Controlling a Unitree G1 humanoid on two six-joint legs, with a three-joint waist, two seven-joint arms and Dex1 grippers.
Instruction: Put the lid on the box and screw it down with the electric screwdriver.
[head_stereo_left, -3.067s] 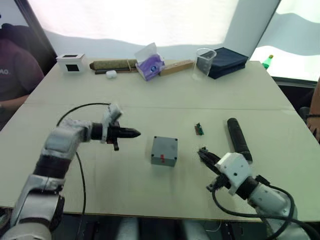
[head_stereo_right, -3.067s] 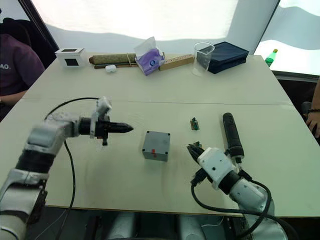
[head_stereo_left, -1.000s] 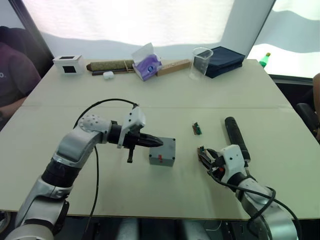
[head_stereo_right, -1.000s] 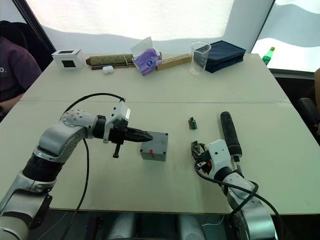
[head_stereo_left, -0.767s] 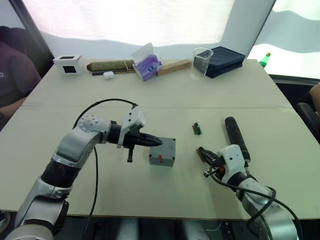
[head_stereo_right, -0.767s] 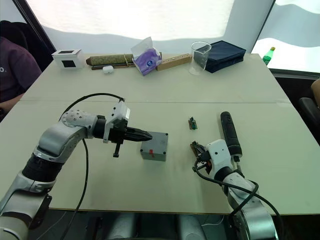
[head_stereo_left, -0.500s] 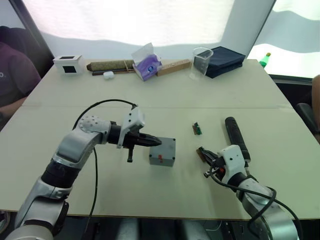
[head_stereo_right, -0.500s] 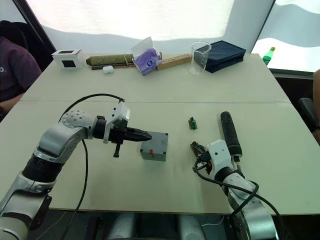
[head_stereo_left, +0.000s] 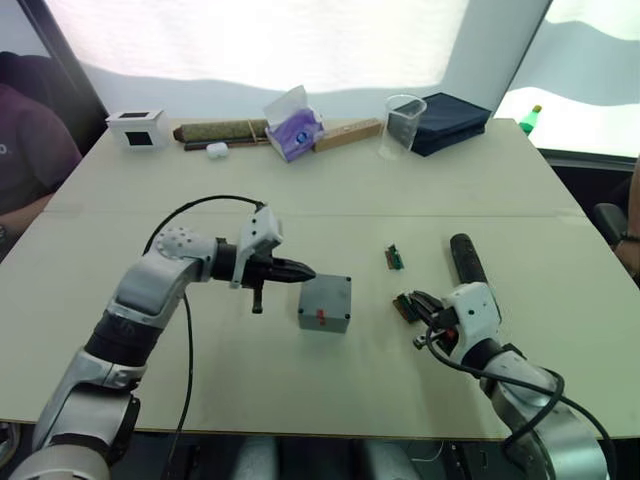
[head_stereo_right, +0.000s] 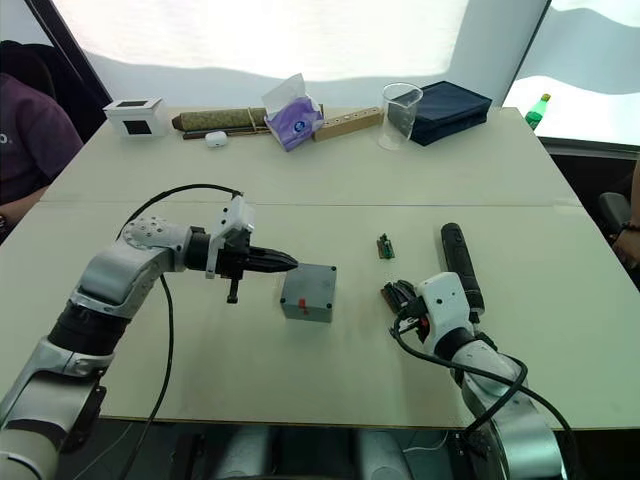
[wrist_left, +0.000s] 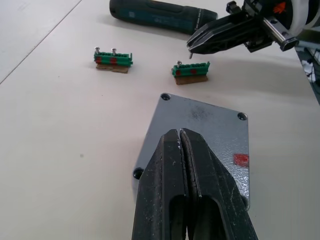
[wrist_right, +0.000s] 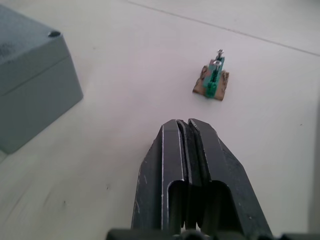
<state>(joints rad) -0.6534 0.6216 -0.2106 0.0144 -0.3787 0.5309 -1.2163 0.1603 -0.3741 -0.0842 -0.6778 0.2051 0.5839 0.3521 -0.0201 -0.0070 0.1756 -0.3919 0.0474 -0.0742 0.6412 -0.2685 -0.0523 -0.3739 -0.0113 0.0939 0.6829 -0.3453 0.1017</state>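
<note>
The grey box (head_stereo_left: 325, 303) stands mid-table with a red mark (wrist_left: 241, 159) on its near side. Its flat top (wrist_left: 200, 127) has a hole at each corner and looks like the lid; I cannot make out a seam. My left gripper (head_stereo_left: 308, 272) is shut and empty, its tips just off the box's upper left edge. The black electric screwdriver (head_stereo_left: 463, 262) lies on the table to the right. Beside it my right gripper (head_stereo_left: 413, 300) is shut on a small screw, its tips over a small green terminal block (wrist_left: 190, 69).
A second green block (head_stereo_left: 397, 258) lies farther back. Along the far edge are a white cube (head_stereo_left: 136, 126), a brown roll (head_stereo_left: 225, 130), a purple packet (head_stereo_left: 295, 128), a wooden stick (head_stereo_left: 352, 134), a clear cup (head_stereo_left: 403, 125) and a dark blue case (head_stereo_left: 452, 110). A person (head_stereo_left: 30, 150) sits at left.
Over three seconds my left gripper came in to the box; in the last half second it drew back a little. My right gripper edged toward the near green block.
</note>
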